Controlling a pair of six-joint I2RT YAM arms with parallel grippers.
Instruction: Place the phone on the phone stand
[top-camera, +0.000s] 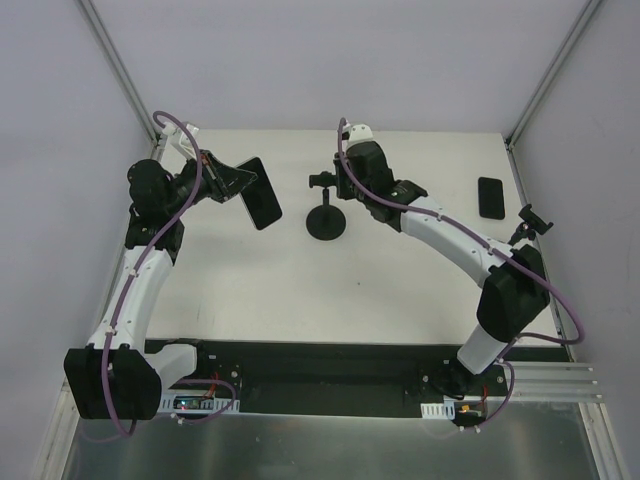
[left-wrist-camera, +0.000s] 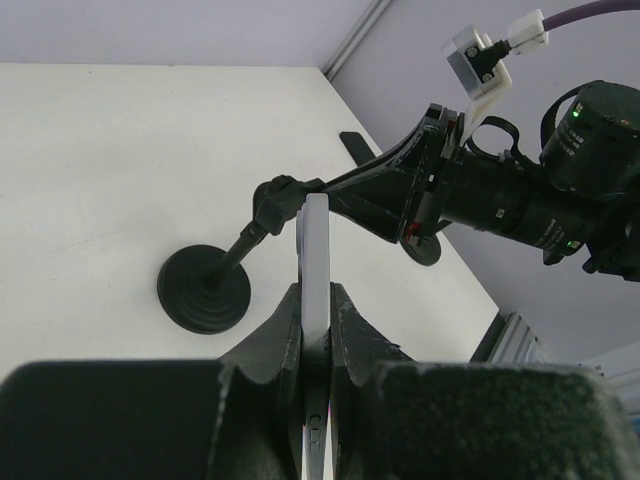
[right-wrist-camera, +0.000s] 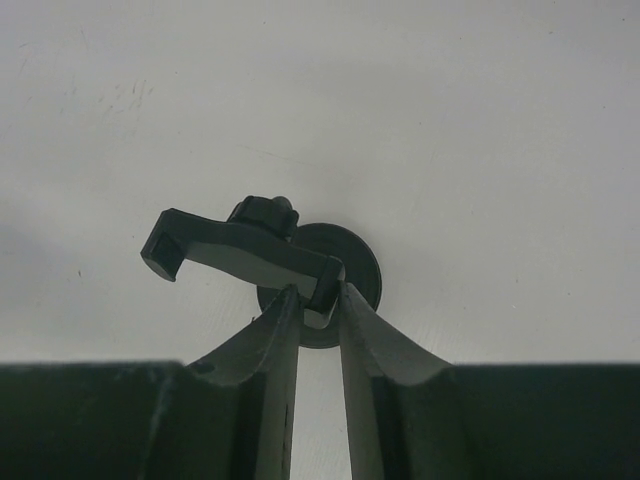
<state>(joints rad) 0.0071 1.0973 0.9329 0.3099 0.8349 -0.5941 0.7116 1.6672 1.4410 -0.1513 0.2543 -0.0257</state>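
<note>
Phone, top camera: held clear of the worktop by the left gripper, which is clamped on one end. Its long axis runs mostly front to back, slanting right toward the front, and the phone stand stands just to its right with a gap between them. The right gripper sits at the stand's head. A second phone lies flat at the far right, well apart.

Left wrist camera: the phone shows edge-on, pinched between both fingers. Its free end is near the stand's head. Contact cannot be confirmed.

Right wrist camera: the fingers are slightly open around one end of the stand's cradle. The cradle's hooked lip points left, and the round base rests on the worktop beneath.

Assessment: the left arm carries the phone. The coming move likely requires bringing it rightward into the cradle while the right arm steadies the stand.
</note>
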